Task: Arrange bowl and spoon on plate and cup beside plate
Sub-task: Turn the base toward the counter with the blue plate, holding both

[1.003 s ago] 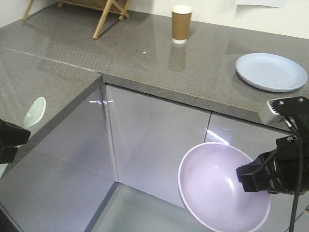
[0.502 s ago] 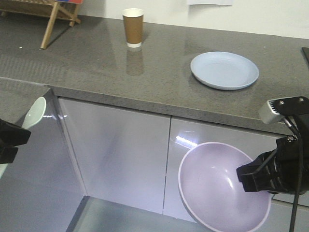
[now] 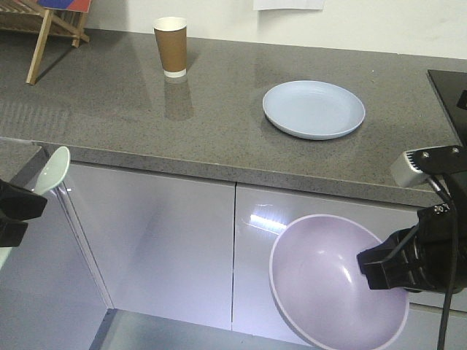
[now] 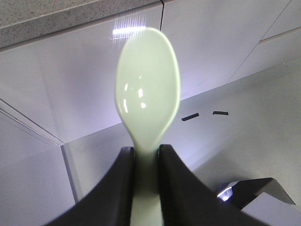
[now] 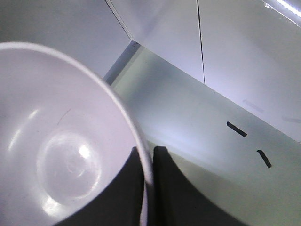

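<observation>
The pale blue plate (image 3: 314, 109) lies on the grey countertop (image 3: 211, 131), with nothing on it. The brown paper cup (image 3: 171, 47) stands upright at the back, left of the plate. My right gripper (image 3: 365, 266) is shut on the rim of the lavender bowl (image 3: 332, 281), held tilted in front of the cabinet doors, above counter level. One finger is inside the bowl (image 5: 61, 146), one outside. My left gripper (image 4: 146, 153) is shut on the handle of the mint-green spoon (image 4: 148, 89), scoop pointing up; the spoon (image 3: 52, 169) shows at the far left.
Glossy white cabinet doors (image 3: 160, 248) front the counter. A wooden stand (image 3: 44, 29) sits at the back left. A black hob (image 3: 449, 95) lies at the counter's right edge. A camera (image 3: 419, 164) sits on my right arm.
The whole scene has slid left in the front view, so the plate and cup lie further left. Both grippers keep their holds unchanged.
</observation>
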You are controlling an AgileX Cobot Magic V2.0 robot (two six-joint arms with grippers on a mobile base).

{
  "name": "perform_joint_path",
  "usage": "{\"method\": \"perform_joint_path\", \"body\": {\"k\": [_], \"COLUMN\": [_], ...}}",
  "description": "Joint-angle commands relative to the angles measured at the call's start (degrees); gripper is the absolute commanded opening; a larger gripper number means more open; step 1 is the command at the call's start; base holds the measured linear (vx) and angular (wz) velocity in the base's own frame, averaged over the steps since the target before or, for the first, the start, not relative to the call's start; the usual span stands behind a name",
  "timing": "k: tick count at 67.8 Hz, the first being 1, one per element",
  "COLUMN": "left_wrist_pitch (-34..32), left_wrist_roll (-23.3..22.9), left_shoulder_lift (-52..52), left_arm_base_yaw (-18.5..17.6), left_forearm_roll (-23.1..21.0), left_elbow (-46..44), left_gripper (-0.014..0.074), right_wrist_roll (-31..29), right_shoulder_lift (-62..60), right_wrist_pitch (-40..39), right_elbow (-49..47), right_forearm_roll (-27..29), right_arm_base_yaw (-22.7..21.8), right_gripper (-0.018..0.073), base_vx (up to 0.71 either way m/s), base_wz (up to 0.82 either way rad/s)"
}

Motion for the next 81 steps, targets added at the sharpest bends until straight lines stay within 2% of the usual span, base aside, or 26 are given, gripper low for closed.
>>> {"method": "perform_joint_path", "body": {"k": [1,81], "left_wrist_pitch": [-2.5,-2.5], "left_wrist_roll": [0.03,0.03], "left_shoulder_lift": [-1.08,-1.08], "left_arm_base_yaw": [-0.26,-0.26], "left_forearm_roll": [-1.95,-1.95], "left_elbow": [-1.4,-1.4], "left_gripper": [0.0065,0.0065], "right_wrist_roll": [-0.09,-0.14], "right_shoulder_lift": [-0.96,-0.96], "right_wrist_pitch": [-2.01,-1.08], "right_elbow": [-1.37,-1.37], "right_forearm_roll": [1.52,1.51], "right_arm_base_yaw": [-0.01,-0.01], "right_gripper": [-0.0001,-0.0001], "base_vx": [0.02,0.06], "base_wz": [-0.06,0.0]}}
